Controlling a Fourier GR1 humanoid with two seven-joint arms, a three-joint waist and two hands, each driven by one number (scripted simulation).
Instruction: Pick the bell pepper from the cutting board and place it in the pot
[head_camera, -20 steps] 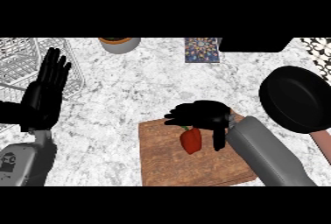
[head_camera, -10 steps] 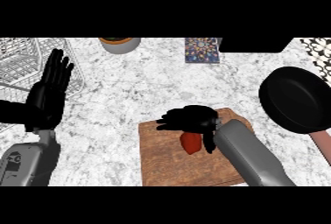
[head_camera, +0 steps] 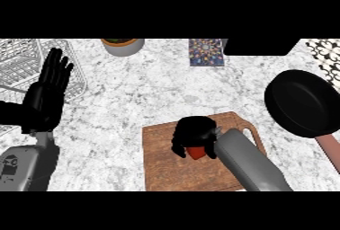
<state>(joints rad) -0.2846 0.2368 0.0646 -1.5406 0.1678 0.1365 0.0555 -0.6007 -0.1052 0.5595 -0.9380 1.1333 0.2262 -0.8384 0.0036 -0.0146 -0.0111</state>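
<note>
A red bell pepper (head_camera: 196, 153) lies on the wooden cutting board (head_camera: 166, 166) at the lower middle of the head view. My right hand (head_camera: 194, 133) sits right over it, fingers curled down around it, and hides most of it; only a small red patch shows below the palm. The black pot (head_camera: 302, 102), with a pinkish handle, stands at the right, apart from the board. My left hand (head_camera: 45, 92) rests open at the left edge, fingers up.
A wire dish rack (head_camera: 26, 63) stands at the far left behind the left hand. At the back are a grey bowl (head_camera: 123, 46), a patterned box (head_camera: 205, 52) and a black block (head_camera: 260, 46). Marble counter lies between board and pot.
My right hand has moved left and down over the pepper and curled its fingers round it. The pepper, plainly visible before, is now mostly covered. The left hand barely shifted.
</note>
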